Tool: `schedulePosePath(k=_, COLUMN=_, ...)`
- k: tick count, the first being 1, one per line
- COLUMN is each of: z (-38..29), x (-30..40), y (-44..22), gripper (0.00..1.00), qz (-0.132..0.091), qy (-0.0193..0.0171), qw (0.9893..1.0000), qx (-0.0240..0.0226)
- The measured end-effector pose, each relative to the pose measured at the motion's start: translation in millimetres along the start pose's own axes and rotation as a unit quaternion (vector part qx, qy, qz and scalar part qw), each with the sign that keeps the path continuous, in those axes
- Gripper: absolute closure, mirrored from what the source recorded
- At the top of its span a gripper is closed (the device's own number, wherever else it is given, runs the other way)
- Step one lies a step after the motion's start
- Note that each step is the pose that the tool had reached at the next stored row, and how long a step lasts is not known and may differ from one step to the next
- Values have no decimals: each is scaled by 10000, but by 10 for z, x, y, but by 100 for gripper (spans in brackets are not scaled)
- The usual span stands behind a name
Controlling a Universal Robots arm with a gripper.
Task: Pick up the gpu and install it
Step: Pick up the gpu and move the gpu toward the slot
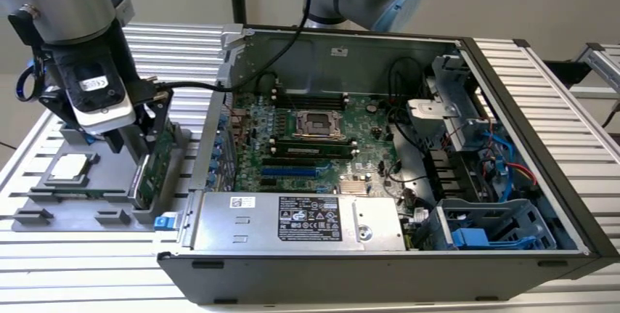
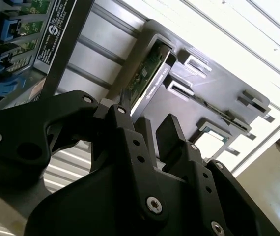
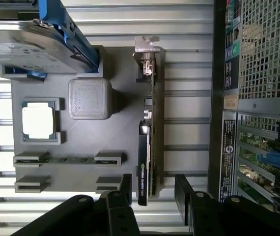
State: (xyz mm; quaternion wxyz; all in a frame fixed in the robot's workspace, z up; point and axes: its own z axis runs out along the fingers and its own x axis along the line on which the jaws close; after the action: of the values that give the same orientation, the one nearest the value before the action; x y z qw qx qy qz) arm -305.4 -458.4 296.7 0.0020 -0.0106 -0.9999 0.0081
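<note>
The gpu stands on its long edge in a slot of the grey holder tray, green board on one face, black shroud on the other, silver bracket at one end. My gripper is open over the card's end away from the bracket, one finger on each side with a gap to each. In the second wrist view the black fingertips frame the gpu. In the exterior view the gripper hangs low over the gpu, on that view's left, beside the open computer case.
The tray also holds a square silver CPU chip, a silver hard drive in a blue frame, a grey block and a memory stick. The case wall runs close alongside the gpu. Inside the case are the motherboard and power supply.
</note>
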Motion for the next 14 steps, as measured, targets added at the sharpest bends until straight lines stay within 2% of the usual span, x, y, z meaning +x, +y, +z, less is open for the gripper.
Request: schedulePosePath(k=14, z=47, x=0, y=2, gripper=0, qz=0, qy=-2, qw=10000, qx=19)
